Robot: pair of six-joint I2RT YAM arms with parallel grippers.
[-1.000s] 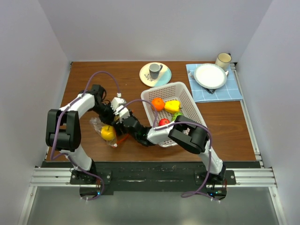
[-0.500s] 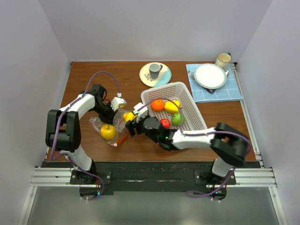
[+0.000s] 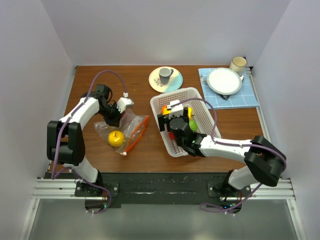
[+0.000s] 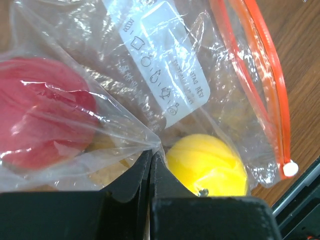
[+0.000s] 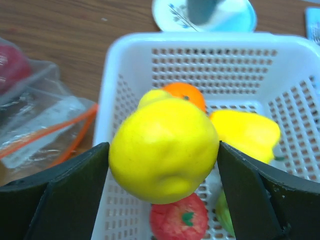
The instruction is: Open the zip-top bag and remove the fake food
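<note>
on the brown table (image 3: pixel 240 135), the zip-top bag (image 3: pixel 131 127) is being pinched by the closed left gripper (image 4: pixel 150 156), left of the white basket (image 3: pixel 172 93); a yellow fruit (image 5: pixel 160 132) is being released by the right gripper (image 5: pixel 163 150) over the basket.

The black right claw (image 5: pixel 163 172) has a bright yellow fruit (image 5: pixel 161 137) between its jaws. Beyond it the basket (image 5: pixel 200 41) is white, dotted with holes, with an orange ball (image 5: pixel 186 93), a yellow pepper (image 5: pixel 247 132) and a green-stemmed red fruit (image 5: pixel 180 221). Ahead of the black left claw (image 4: pixel 151 165), the zip-top bag (image 4: pixel 125 27) is clear, its zip strip (image 4: pixel 274 75) orange-red, label (image 4: pixel 160 65) white; inside, a yellow apple (image 4: pixel 207 165), a red lump (image 4: pixel 42 120).
</note>
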